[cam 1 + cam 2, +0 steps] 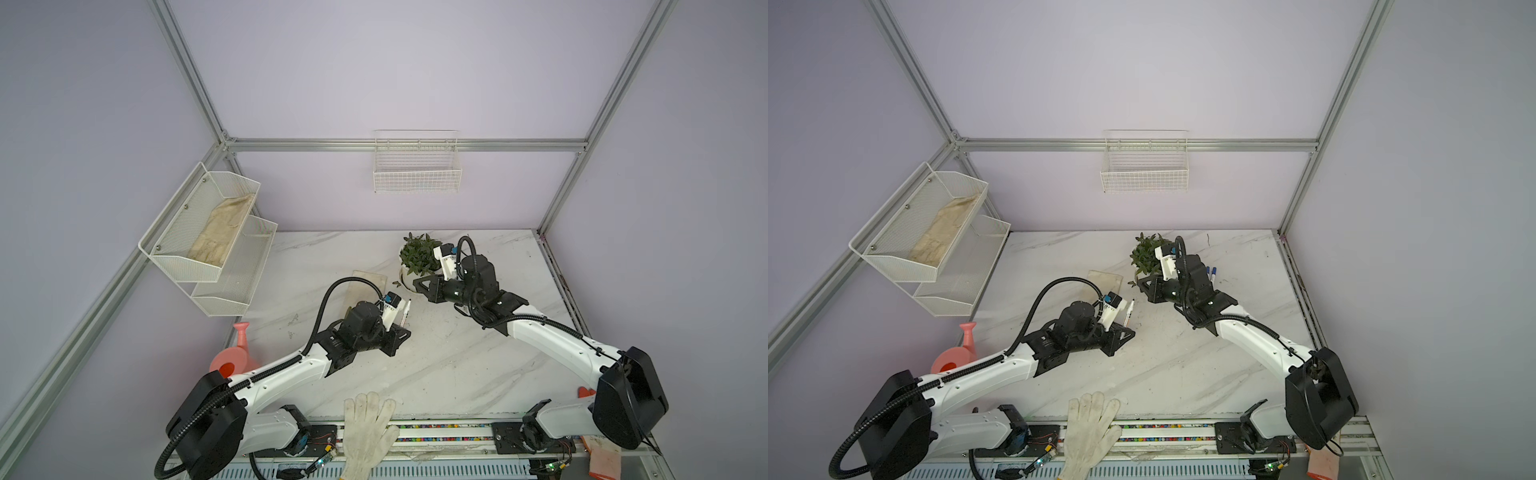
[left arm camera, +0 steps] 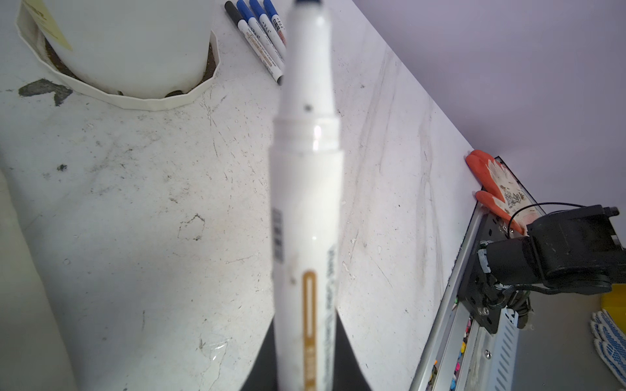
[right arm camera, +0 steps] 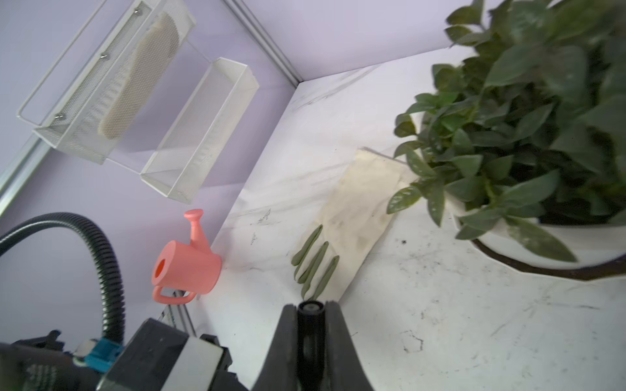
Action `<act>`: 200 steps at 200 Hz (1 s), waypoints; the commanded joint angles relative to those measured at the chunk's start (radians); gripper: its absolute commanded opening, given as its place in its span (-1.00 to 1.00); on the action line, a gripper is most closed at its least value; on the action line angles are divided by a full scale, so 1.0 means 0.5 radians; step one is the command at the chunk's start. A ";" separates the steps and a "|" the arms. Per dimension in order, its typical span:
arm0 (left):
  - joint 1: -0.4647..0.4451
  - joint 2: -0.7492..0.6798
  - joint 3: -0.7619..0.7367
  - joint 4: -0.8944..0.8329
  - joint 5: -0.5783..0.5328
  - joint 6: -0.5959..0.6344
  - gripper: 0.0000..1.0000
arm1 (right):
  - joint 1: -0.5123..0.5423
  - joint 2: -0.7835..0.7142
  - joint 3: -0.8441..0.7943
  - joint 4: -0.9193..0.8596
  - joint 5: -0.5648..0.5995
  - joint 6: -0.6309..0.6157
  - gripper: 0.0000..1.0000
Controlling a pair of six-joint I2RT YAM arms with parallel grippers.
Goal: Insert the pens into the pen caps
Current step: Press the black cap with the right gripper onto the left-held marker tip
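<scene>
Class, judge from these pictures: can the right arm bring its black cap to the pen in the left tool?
Probably yes. The right tool is shut on the black cap, the left tool holds the pen with its tip free, and only bare table lies between them; the plant stands aside.

Pen (image 2: 306, 210) label blurred; no text readable anywhere.
</scene>
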 commanded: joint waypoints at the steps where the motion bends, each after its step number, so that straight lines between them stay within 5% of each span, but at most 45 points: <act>1: -0.014 0.005 -0.033 0.103 0.044 0.042 -1.00 | 0.004 0.024 -0.010 0.122 -0.222 0.046 -1.00; 200: -0.025 -0.002 -0.056 0.227 -0.073 -0.034 -1.00 | -0.001 -0.114 -0.044 0.086 -0.441 0.042 -1.00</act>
